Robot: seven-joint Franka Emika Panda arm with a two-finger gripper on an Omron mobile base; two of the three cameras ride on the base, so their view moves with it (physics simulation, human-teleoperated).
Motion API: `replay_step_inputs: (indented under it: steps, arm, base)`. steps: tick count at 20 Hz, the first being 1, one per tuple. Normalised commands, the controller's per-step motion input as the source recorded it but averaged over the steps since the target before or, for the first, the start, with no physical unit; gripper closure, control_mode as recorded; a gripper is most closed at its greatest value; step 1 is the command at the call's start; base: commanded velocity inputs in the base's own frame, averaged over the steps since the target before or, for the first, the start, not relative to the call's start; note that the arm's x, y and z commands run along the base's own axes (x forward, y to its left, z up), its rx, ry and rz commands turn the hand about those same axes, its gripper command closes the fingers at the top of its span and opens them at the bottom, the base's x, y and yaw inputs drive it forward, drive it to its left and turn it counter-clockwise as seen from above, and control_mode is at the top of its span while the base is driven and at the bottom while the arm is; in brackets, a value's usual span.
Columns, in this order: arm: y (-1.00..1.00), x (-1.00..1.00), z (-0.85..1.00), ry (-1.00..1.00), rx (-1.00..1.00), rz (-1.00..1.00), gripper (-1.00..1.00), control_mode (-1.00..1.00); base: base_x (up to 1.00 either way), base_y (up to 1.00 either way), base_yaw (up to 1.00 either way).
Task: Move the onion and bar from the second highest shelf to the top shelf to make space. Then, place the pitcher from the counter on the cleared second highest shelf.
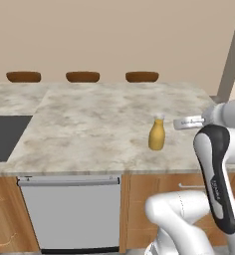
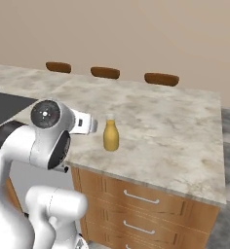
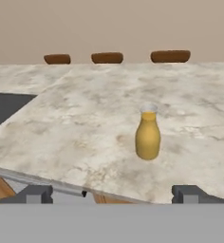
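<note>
The pitcher (image 3: 147, 136) stands upright on the counter (image 3: 85, 123) near its front edge, ahead of the gripper (image 3: 113, 193), whose 2 fingers (image 3: 34, 193) are spread wide, holding nothing.

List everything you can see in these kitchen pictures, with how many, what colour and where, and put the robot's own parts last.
pitcher: one, mustard-yellow with pale neck and cap, upright on the counter near its front edge.
counter: one, beige-grey marbled slab over brown wooden cabinet fronts.
stools: three, brown seat tops, along the counter's far edge.
sink: one, dark with a flat panel, at the counter's left end.
steel appliance door: one, grey, under the counter's front, left of the drawers.
drawers: brown wood with pale handles, below the counter; count unclear.
arm: one, white with dark joints.
pincer: one, dark fingertips spread apart, short of the pitcher.
</note>
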Motion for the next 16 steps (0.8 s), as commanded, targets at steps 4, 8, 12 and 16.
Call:
replay_step_inputs:
  steps: [4,8,12,16]
  arm:
    - [-0.32,0.17,-0.30,-0.07,0.00,0.23,-1.00,-1.00]
    - [-0.29,0.31,-0.24,-0.09,0.00,0.34,-1.00,-1.00]
    - [-0.32,0.24,-0.22,-0.06,0.00,0.36,-1.00,-1.00]
    - [-0.25,0.16,-0.12,0.00,0.00,0.31,-1.00,-1.00]
  base:
    - [0.00,0.00,0.00]
    - [0.00,0.00,0.00]
    - [0.00,0.00,0.00]
    - [0.00,0.00,0.00]
